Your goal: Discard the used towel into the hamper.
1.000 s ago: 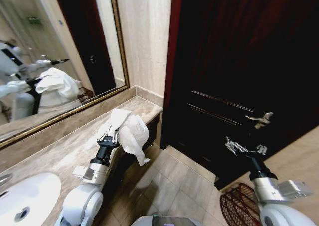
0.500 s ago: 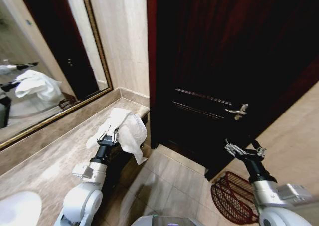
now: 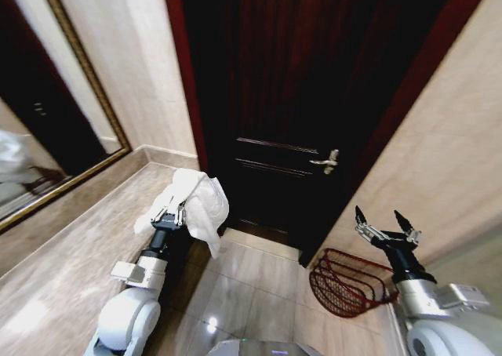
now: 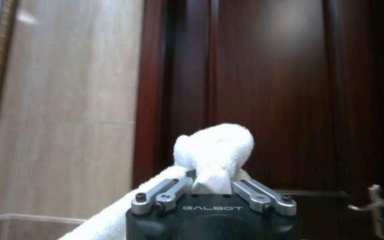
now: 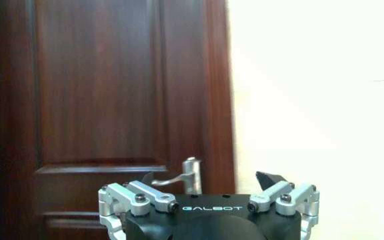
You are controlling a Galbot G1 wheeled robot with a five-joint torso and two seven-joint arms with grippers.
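Observation:
A white towel (image 3: 198,202) hangs bunched from my left gripper (image 3: 174,207), which is shut on it above the end of the marble counter. The left wrist view shows the towel (image 4: 213,150) pinched between the fingers, with a fold trailing down beside the gripper. The hamper (image 3: 345,281), a reddish-brown wire basket, stands on the floor at the lower right against the beige wall. My right gripper (image 3: 383,224) is held just above and beside the hamper, open with nothing in it. The right wrist view shows its fingers (image 5: 273,181) spread in front of the door.
A dark wooden door (image 3: 306,97) with a silver lever handle (image 3: 327,161) faces me. The marble counter (image 3: 70,254) runs along the left under a gold-framed mirror (image 3: 47,121). Tiled floor (image 3: 243,285) lies between counter and hamper. A beige wall (image 3: 447,160) rises on the right.
The camera has swung right: sink and mirror slid out to the left, the door moved to centre and the hamper came further into view. Both grippers keep their poses; the towel stays held.

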